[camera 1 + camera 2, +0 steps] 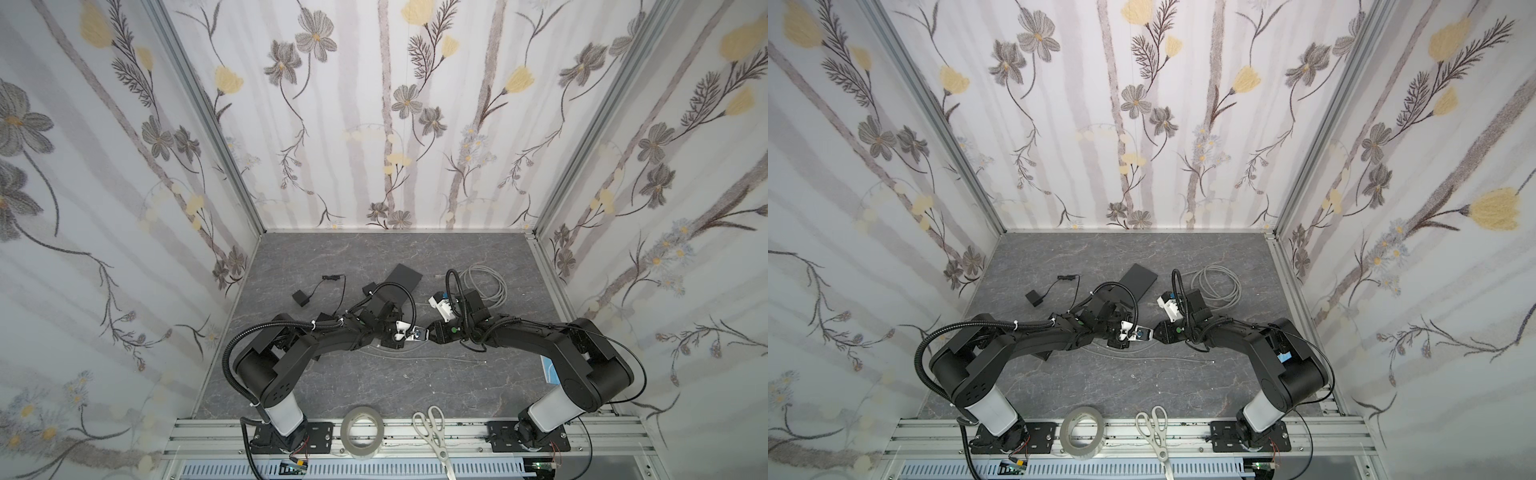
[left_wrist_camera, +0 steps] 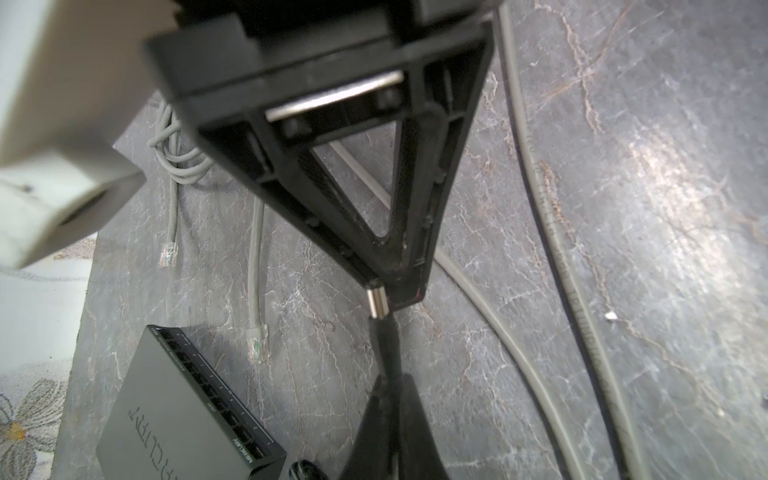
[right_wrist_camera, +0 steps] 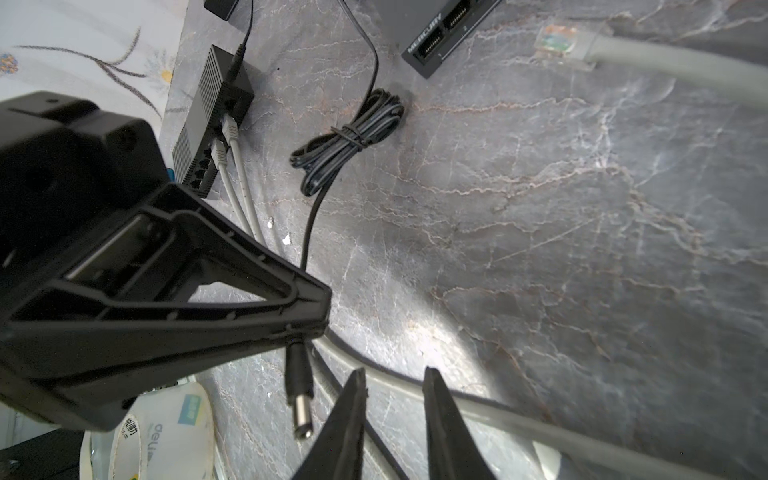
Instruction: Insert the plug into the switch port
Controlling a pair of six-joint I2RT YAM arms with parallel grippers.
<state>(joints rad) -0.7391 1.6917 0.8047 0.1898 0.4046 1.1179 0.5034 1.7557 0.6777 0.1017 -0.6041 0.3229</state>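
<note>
Right wrist view, left tool [image 3: 309, 330] pinching black cylindrical metal-tipped plug [image 3: 300, 386], right tool [image 3: 395, 372] narrowly parted, veined grey tabletop [image 3: 582, 249]

Both top views are evenly bright but soft, with the walls [image 1: 374, 124] bowed at the edges. In the right wrist view, glare lies on the tabletop [image 3: 419, 332] ahead of the right gripper [image 3: 394, 386].

The table [image 1: 374, 374] is being overlooked from high above in both top views; the plug [image 3: 300, 395] is being framed closely by both wrist cameras.
</note>
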